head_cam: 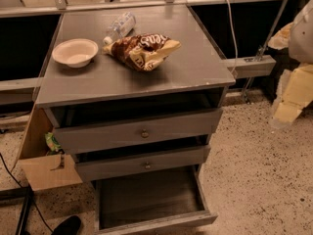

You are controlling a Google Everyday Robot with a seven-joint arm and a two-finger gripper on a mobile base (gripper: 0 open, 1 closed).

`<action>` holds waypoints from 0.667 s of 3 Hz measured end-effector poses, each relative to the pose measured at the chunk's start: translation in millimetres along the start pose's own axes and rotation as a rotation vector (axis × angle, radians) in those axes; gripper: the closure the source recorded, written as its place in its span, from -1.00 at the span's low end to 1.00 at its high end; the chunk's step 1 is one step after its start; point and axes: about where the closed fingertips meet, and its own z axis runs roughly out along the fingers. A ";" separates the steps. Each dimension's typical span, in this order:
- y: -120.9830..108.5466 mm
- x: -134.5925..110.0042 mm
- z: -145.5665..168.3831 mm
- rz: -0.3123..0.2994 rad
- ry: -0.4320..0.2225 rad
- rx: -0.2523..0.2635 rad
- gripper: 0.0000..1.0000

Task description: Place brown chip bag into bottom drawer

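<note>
The brown chip bag (pixel 142 49) lies on top of the grey cabinet (pixel 195 67), near its middle, crinkled, with pale yellow ends. The bottom drawer (pixel 149 197) is pulled out toward me and shows a bare dark wood-grain floor. My gripper (pixel 287 109) hangs at the far right edge of the view, to the right of the cabinet and higher than its top. It is well apart from the bag and the drawer, and nothing shows in it.
A white bowl (pixel 75 52) sits at the cabinet top's left, and a clear water bottle (pixel 119 27) lies behind the bag. The two upper knobbed drawers (pixel 144 132) stand slightly open. A cardboard box (pixel 46 170) with a green packet (pixel 52 142) stands left of the cabinet. The floor is speckled.
</note>
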 end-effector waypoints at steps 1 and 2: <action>0.0 0.0 0.0 0.000 0.000 0.000 -1.00; -2.4 -2.8 -0.7 -0.044 -0.037 0.035 -1.00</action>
